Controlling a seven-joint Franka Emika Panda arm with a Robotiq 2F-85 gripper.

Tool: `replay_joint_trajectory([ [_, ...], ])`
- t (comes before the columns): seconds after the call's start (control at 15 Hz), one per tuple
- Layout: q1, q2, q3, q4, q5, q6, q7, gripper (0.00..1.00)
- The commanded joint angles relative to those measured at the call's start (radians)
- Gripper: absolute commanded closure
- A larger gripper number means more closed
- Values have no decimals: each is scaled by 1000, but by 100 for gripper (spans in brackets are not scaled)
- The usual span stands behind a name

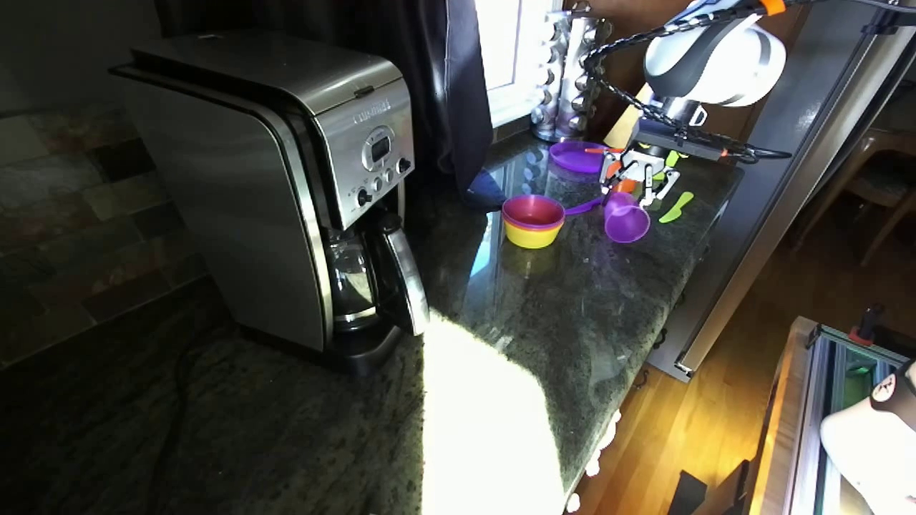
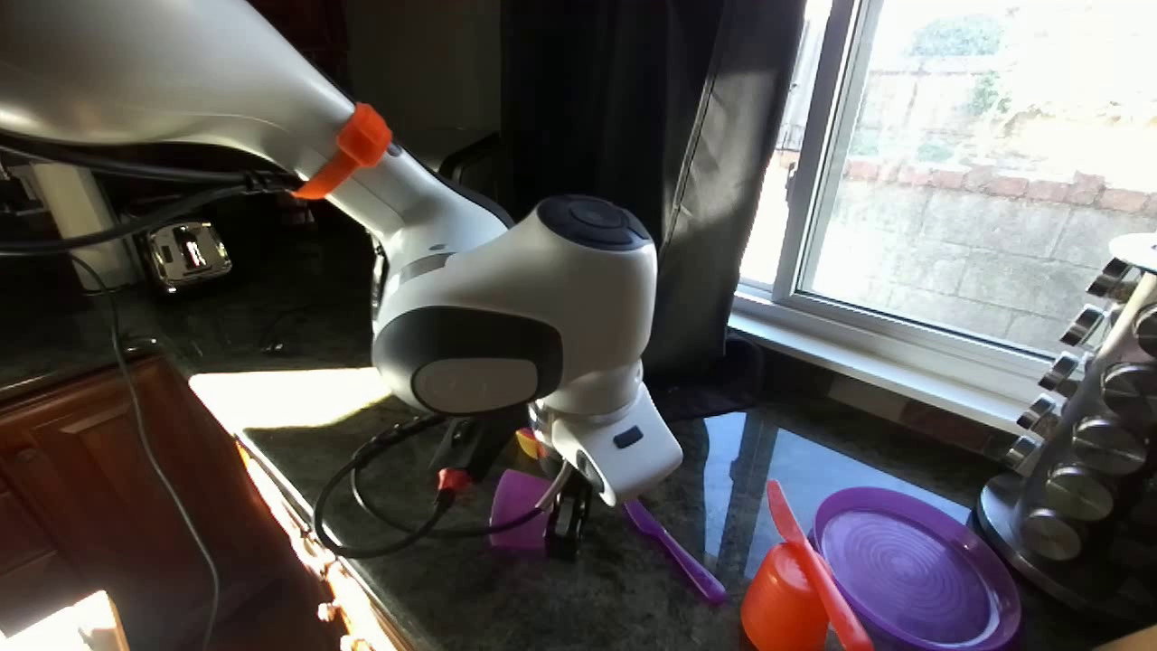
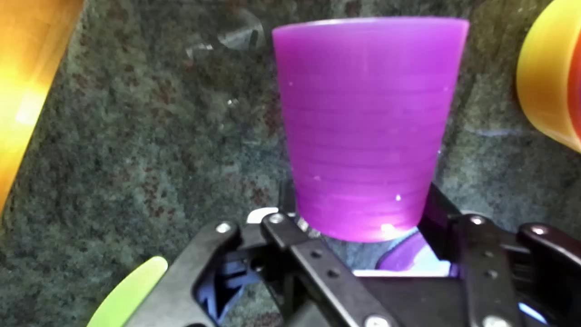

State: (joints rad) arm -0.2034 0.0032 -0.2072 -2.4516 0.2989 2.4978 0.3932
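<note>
purple plastic cup point(image 3: 370, 131) centre stage, on its side at the upper middle of the wrist view, over the dark stone tabletop point(image 3: 213, 136), and the tool point(image 3: 362, 202) looks clamped on the cup's base, pressed in from three and nine o'clock with no gap showing. resting on the tabletop or hanging just above it? i can't tell. stacked bowls point(image 3: 547, 68) stand between two and three o'clock of it, a lime-green knife point(image 3: 129, 290) lies out at eight. here's the danger, though: this hold is at the narrow end, so a hard squeeze on those sloping walls could shoot the cup out mouth first; too soft, and the wide, ungripped end could droop or twist. a swing towards three o'clock might clip those bowls, too. now, which way is it pointing? mouth at twelve, base at six in the wrist view, long axis running straight between them, close to level by the look of it. in an exterior view, the cup point(image 1: 627, 223) opens towards half past five.
</note>
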Motion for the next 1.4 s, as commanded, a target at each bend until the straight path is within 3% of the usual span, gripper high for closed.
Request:
replay_joint_trajectory([
  [0.0,4,-175,13,-189,-30,228,48,60],
  [0.27,-27,-245,87,-340,-78,550,211,60],
  [0.33,-64,-243,131,-373,-116,640,276,60],
  [0.47,-227,-142,275,-317,-181,772,365,60],
  [0.53,-294,-131,315,-330,-193,832,373,60],
  [0.73,-513,-138,496,-321,-17,869,218,60],
  [1.0,-801,-159,800,-307,290,865,-15,60],
  [1.33,-1047,-171,1182,-294,684,924,-282,60],
])
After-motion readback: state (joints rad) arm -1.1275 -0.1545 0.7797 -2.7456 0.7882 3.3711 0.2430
